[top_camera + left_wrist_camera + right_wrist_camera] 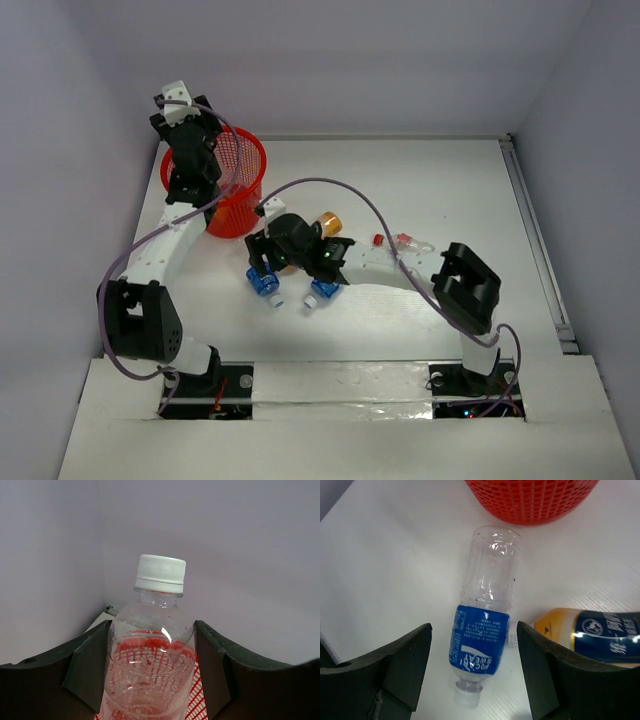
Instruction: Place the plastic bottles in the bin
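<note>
Clear bottle (pixel 150 680), held in the left gripper (pixel 152 625): transparent plastic, glossy, droplets inside; cap (pixel 161 573) white plastic, finely ribbed.
Fingers (pixel 89 669) of that gripper: dark plastic, matt.
Blue-labelled bottle (pixel 492 565), lying between the spread fingers (pixel 405 670) of the right gripper (pixel 473 626): clear ridged plastic, glossy; label shiny printed film.
Orange-and-blue labelled bottle (pixel 590 635), just beside one finger: glossy wrap.
Bin (pixel 535 500), ahead of the right gripper: red plastic mesh, slight sheen.
Table (pixel 385 570): white, smooth, matt.

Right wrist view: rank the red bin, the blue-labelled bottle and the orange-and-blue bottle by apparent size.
1. red bin: widest, though mostly out of frame.
2. blue-labelled bottle: whole length visible.
3. orange-and-blue bottle: cut by the right edge, so its rank against 2 is unsure.
</note>
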Tool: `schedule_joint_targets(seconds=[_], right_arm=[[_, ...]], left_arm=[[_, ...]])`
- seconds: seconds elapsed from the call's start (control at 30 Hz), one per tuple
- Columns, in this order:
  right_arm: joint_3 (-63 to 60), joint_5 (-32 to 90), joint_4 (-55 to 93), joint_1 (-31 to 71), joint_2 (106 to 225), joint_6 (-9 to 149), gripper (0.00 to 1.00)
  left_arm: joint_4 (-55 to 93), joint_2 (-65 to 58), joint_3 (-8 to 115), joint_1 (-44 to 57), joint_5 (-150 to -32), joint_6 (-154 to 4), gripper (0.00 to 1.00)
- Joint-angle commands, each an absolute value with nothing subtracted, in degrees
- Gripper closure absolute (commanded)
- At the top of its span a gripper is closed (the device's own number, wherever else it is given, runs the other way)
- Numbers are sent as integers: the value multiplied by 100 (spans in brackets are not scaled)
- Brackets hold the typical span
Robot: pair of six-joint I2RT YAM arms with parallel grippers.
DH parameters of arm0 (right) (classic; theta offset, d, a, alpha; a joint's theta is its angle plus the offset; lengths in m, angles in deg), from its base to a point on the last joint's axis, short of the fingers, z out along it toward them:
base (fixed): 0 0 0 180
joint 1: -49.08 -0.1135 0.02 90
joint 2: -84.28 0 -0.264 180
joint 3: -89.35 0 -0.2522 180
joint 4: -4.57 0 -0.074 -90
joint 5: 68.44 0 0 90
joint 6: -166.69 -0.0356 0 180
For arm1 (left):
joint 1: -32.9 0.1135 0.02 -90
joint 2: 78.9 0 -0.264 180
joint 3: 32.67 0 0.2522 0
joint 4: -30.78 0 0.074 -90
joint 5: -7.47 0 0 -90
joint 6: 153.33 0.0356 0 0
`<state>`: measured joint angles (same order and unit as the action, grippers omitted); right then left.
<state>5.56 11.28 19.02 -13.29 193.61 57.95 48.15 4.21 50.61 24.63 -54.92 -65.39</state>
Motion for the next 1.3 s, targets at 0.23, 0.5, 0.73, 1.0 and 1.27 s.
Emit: schedule_joint_targets(seconds=[0.23,0.5,0.73,1.0,1.27], right_arm=[[2443,574,2825,-1490,20740,6316,20],[3112,451,3143,-1490,21514,6281,17],[3446,267,3275,-1490,21918,6324,18],[3728,188,3187,-1604,22060,6228,40],[2500,371,2318,-1824,20394,6175,50]], left_arm=[[6096,617,4570,2455,-5476,-6271,44],[6009,495,4367,2455,-5441,-6481,18],[5640,-94,4341,2455,-5616,-7140,18],[4753,-1420,3884,2455,-6319,-8387,22],[2850,-2983,3856,2455,-7784,-8828,25]])
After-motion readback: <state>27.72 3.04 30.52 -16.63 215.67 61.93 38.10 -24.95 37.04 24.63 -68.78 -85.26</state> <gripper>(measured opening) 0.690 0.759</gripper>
